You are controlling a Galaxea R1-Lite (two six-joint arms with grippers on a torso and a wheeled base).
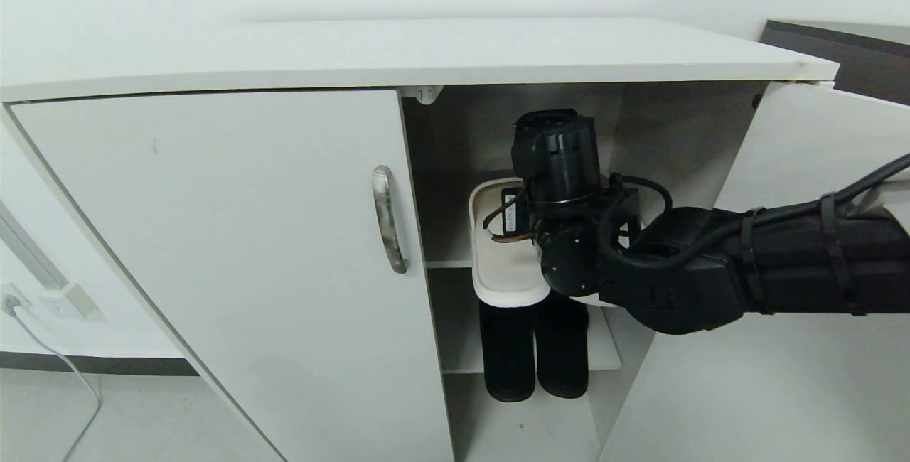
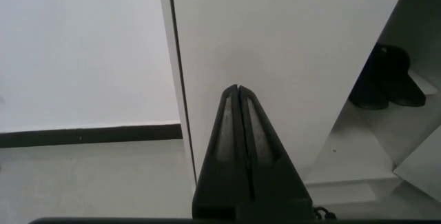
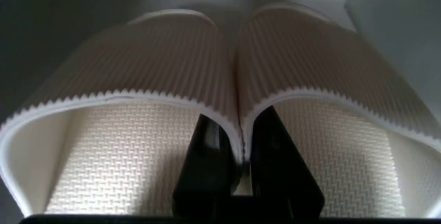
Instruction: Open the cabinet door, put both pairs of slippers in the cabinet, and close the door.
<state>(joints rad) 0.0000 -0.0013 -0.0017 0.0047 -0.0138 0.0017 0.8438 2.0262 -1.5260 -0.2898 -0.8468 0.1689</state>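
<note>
Cream foam slippers (image 3: 138, 65), we judge, are light and squashy; our right pincer (image 3: 238, 122) clamps their adjoining strap edges, one slipper either side.

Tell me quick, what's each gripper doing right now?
Left gripper: closed, holding nothing.
Right gripper: closed on the white slippers, pinching the pair together by the straps.
</note>
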